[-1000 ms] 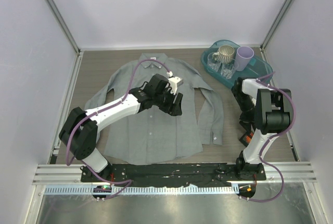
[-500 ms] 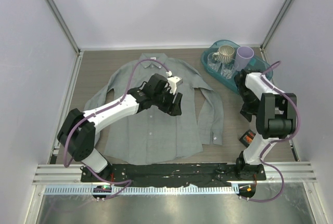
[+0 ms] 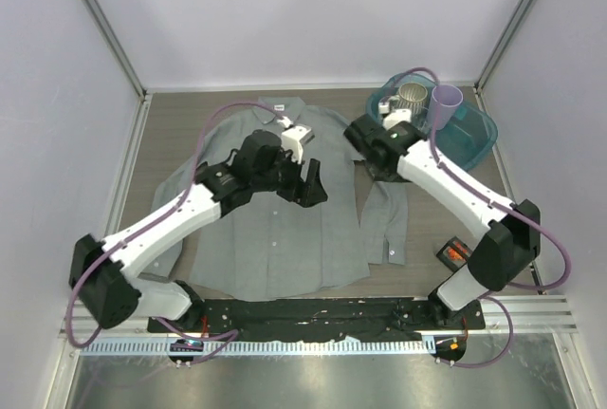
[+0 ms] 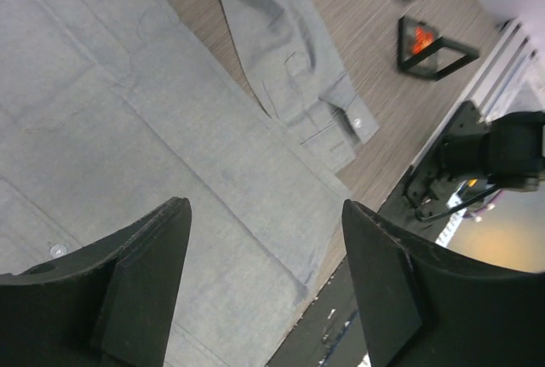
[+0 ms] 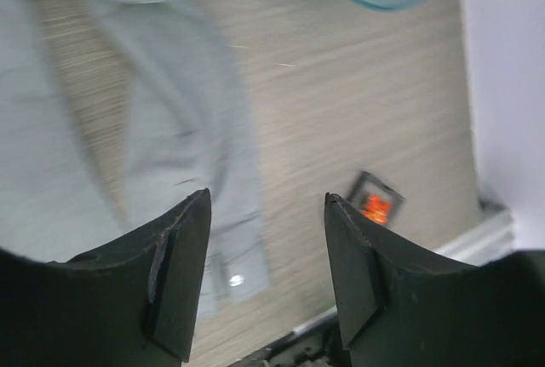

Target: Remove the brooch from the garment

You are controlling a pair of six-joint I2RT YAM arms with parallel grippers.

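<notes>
The right end effector, held apart and empty like the left end effector, has been swung over to the garment, though the brooch is seen in a black holder on the desk, seemingly already removed.

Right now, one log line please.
left pincer open over shirt front | right pincer open over sleeve | red-orange piece in black frame on table, off shirt

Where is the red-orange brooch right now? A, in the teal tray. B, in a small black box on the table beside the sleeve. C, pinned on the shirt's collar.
B: the brooch lies in the black box on the table, beside the shirt.
</notes>
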